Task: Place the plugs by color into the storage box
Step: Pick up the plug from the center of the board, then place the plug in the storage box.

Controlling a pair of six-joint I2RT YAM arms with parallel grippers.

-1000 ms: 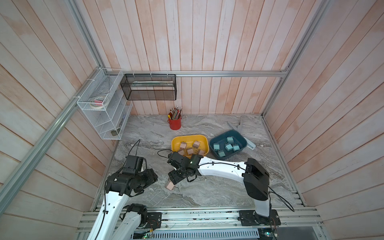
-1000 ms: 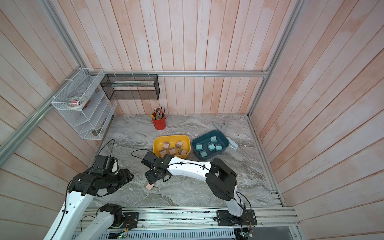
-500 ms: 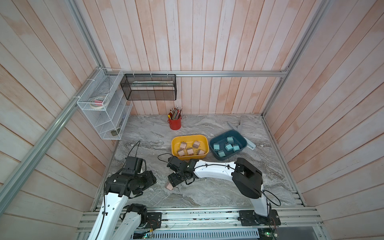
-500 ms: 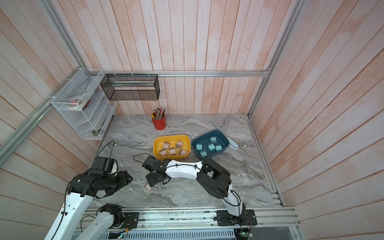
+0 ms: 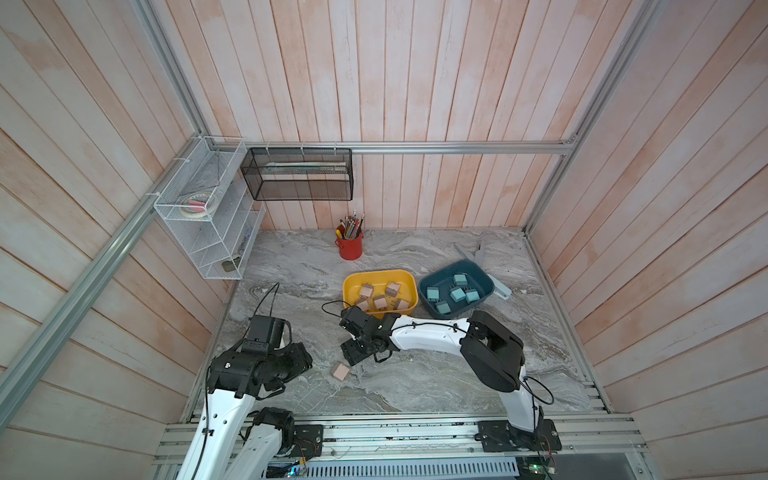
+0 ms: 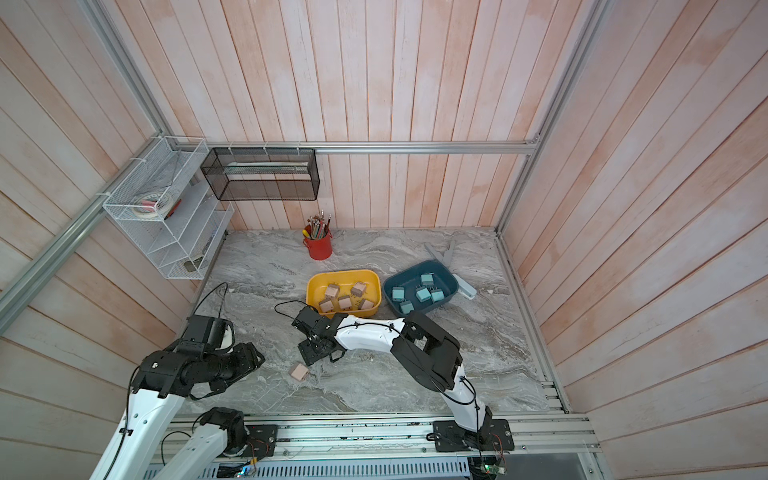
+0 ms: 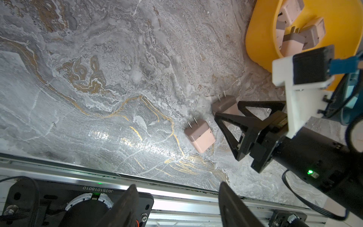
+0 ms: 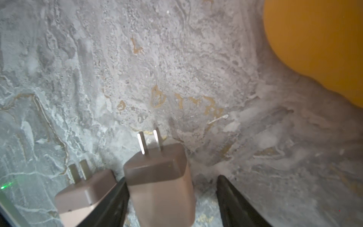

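right jaws part-open astride pink plug (image 8: 163, 182), unclamped | left jaws apart, empty | risk: off-centre closing could twist it or knock second pink plug (image 5: 340, 371) at 7 o'clock

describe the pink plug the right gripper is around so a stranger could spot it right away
Find the yellow tub on the marble table; on the bare table in front of it, on the robot's side, lie two pink plugs. Yours is the plug inside the open right gripper; the other plug lies just beside that gripper, with nothing around it.
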